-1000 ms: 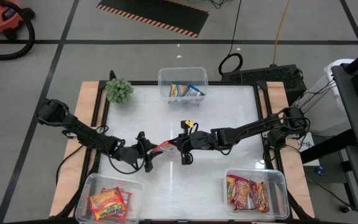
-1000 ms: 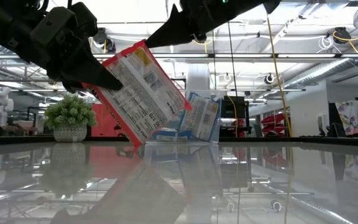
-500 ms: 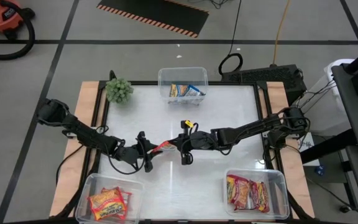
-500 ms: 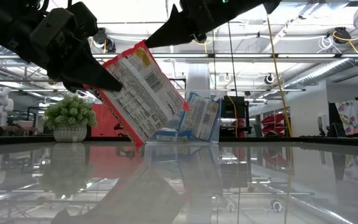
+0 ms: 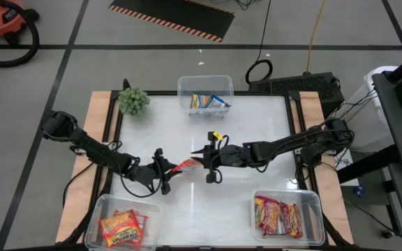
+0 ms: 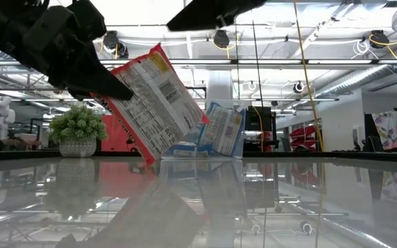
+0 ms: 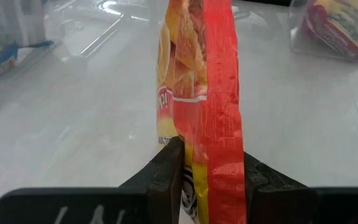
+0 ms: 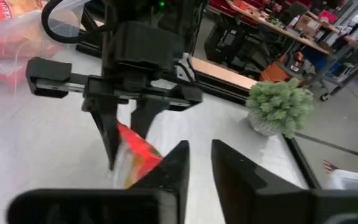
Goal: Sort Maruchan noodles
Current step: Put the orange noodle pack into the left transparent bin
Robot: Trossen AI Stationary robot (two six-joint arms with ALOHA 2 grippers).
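One red-and-white Maruchan noodle packet point(image 5: 187, 165) hangs over the middle of the table, and my left gripper point(image 5: 175, 169) is shut on it. In the low view the packet point(image 6: 158, 103) is tilted, its printed back facing the camera. My right gripper point(image 5: 202, 155) stands just right of the packet and above it, open by a small gap point(image 8: 199, 165) with nothing between its fingers. It touches nothing. My left gripper pinches the packet's left end point(image 7: 210, 155) between its two fingers point(image 7: 169, 171), one on each flat face. The fingers come from the table's left, slanting a little downward. The packet stands on edge, tilted, stretching away from the fingers, and looks lifted clear of the table.
A clear tub point(image 5: 204, 94) at the far edge holds blue-and-white packets. Another tub point(image 5: 123, 223) at the near left holds orange-yellow packets, and a third point(image 5: 287, 215) at the near right holds red ones. A green plant point(image 5: 134, 101) stands at the far left corner.
My right gripper has let go of the packet's upper corner, opened a little, and risen. The packet stays in my left gripper, tilted as before.
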